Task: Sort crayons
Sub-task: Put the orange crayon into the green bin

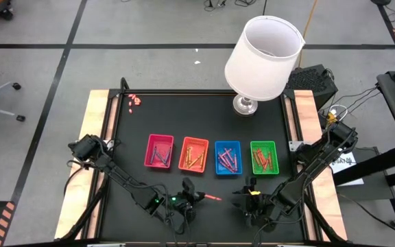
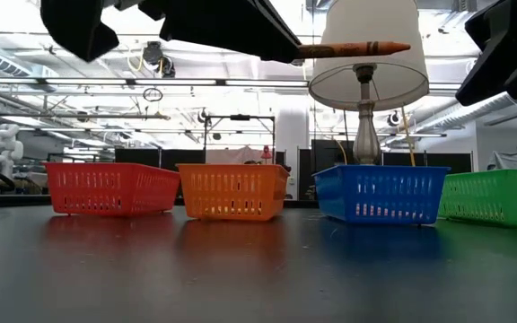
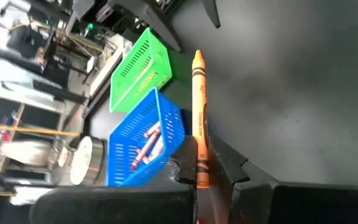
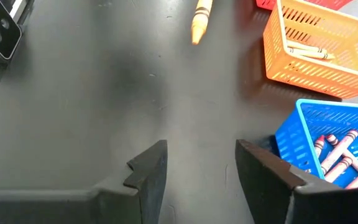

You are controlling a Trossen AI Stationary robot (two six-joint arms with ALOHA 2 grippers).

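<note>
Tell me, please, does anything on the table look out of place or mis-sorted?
Yes. The blue tray holds reddish crayons rather than blue ones, so its contents clash with its colour. Small pink bits lie scattered at the far left corner, away from every tray.

You see four slotted plastic trays in a row on the matte black table (image 1: 184, 116): a pink-red tray (image 1: 159, 151) at nine o'clock, then an orange tray (image 1: 193, 153), a blue tray (image 1: 228, 157) and a green tray (image 1: 264, 156) toward three o'clock. An orange paper-wrapped crayon (image 3: 199, 118) carries dark print along its label. The fabric lampshade (image 1: 264, 57) at twelve o'clock is plain white over a silvery metal lamp base (image 1: 244, 105). Tiny pink-red bits (image 1: 134, 100) speckle eleven o'clock.
</note>
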